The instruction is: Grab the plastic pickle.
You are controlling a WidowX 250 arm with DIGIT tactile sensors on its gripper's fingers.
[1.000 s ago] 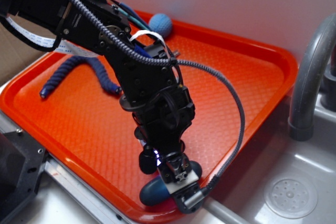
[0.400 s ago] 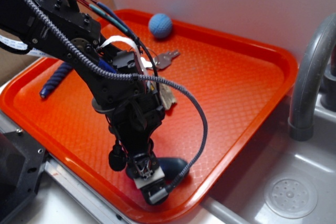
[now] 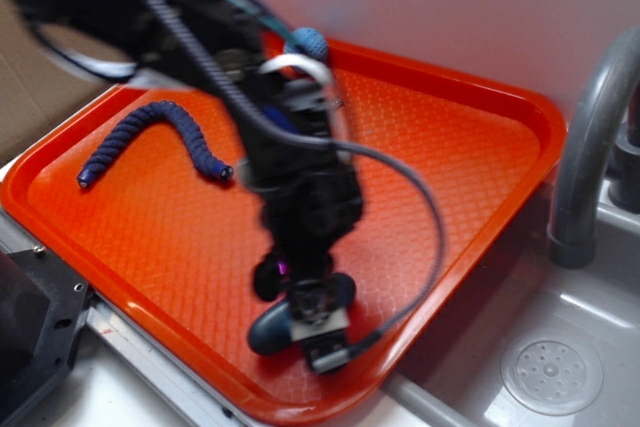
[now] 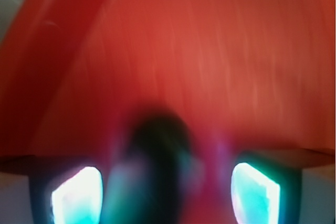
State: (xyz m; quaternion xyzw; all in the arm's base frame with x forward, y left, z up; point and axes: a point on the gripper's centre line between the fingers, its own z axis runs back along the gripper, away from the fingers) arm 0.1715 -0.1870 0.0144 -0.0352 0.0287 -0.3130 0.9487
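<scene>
Pickle (image 3: 268, 331) lies near the tray's (image 3: 480, 147) front edge, under the blurred gripper (image 3: 318, 335). The wrist view shows the dark capsule (image 4: 155, 166) between two bright fingertips (image 4: 254, 192) set wide apart. Blue rope (image 3: 150, 137) curves near the left edge.

I see an orange tray (image 3: 480, 157) with a waffle-textured floor, sitting beside a steel sink (image 3: 560, 347). On its left part lies a curved dark-blue braided rope (image 3: 160, 137). A light-blue ball (image 3: 312, 42) sits near the far rim, partly hidden. A grey faucet pipe (image 3: 590, 137) rises at the right; a round drain (image 3: 551, 375) shows below it.
</scene>
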